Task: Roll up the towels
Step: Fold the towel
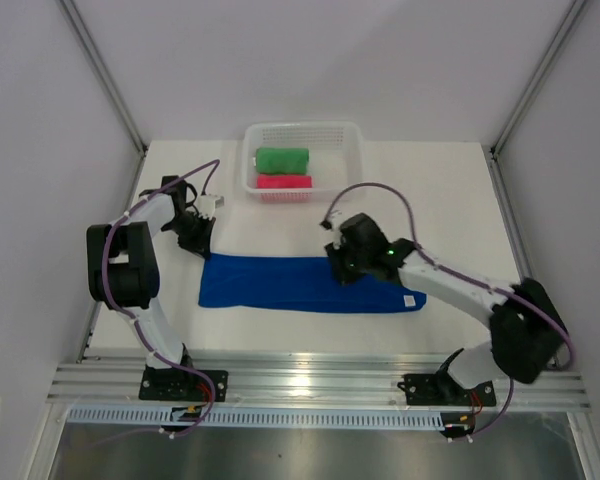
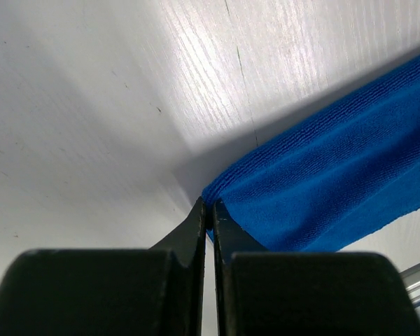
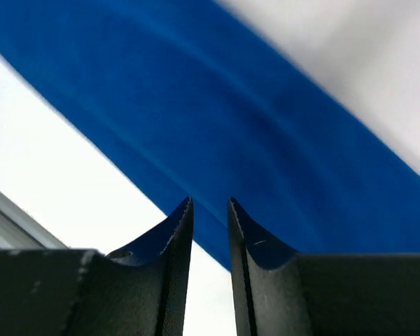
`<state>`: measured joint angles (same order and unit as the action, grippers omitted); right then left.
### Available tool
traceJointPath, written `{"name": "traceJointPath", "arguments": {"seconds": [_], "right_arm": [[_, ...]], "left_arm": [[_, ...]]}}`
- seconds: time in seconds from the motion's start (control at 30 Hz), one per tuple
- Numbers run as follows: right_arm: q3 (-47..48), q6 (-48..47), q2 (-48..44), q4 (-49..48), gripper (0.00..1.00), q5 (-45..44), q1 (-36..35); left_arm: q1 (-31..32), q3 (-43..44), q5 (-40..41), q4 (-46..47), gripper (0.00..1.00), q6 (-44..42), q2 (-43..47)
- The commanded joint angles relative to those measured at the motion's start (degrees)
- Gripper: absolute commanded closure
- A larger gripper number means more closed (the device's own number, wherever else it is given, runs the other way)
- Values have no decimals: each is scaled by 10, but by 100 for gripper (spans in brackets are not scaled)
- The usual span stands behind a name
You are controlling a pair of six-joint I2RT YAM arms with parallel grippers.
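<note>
Left gripper (image 2: pixel 208 207): fingers (image 2: pixel 185 241) together, only a hairline slit between them. The tips sit right at the corner of the blue towel (image 1: pixel 280 285), touching its folded edge. Can't tell whether any cloth is actually pinched.

Right gripper (image 3: pixel 210 203): fingers (image 3: pixel 169 241) a little apart, narrow gap with nothing in it. It hangs just over the blue towel and the view is blurred, so I can't tell whether there is contact.

The blue towel lies flat on the table (image 1: pixel 440 190) as a long folded strip running left-right, between the two arms, unrolled. Its white tag (image 1: pixel 408 298) is at the right end. From the top view the left gripper is on the far-left corner. The right gripper is over the far edge, right of the middle, and its wrist covers that part of the strip.

The basket (image 1: pixel 302 128) is at the far edge of the table, well apart from the strip. The green towel (image 1: pixel 282 160) and pink towel (image 1: pixel 283 182) lie in it, both rolled, side by side and touching, with the green one farther back.

The rail (image 1: pixel 320 372) runs along the near edge, near the strip.
</note>
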<state>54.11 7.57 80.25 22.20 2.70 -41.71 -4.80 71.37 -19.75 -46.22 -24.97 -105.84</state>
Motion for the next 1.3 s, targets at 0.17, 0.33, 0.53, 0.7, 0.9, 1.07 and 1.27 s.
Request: {"name": "traceJointPath", "arguments": {"seconds": [0.17, 0.33, 0.53, 0.7, 0.9, 1.07, 1.27], "right_arm": [[130, -186, 180, 28, 70, 28, -83], [153, -222, 231, 55, 70, 32, -103], [151, -246, 248, 78, 71, 54, -119], [151, -255, 264, 79, 69, 40, -121], [164, -252, 278, 80, 70, 11, -120], [165, -252, 276, 84, 73, -15, -121], [187, -261, 258, 101, 72, 5, -123]], "left_arm": [[-6, 18, -4, 0, 96, -1, 10], [-7, 22, -4, -4, 97, 0, 5], [-6, 32, -1, -11, 97, 1, -1], [-6, 31, 2, -12, 97, 1, -5], [-6, 25, 0, -10, 97, 0, -6], [-6, 28, 0, -12, 97, 0, -6], [-6, 30, 1, -14, 97, -2, -6]]}}
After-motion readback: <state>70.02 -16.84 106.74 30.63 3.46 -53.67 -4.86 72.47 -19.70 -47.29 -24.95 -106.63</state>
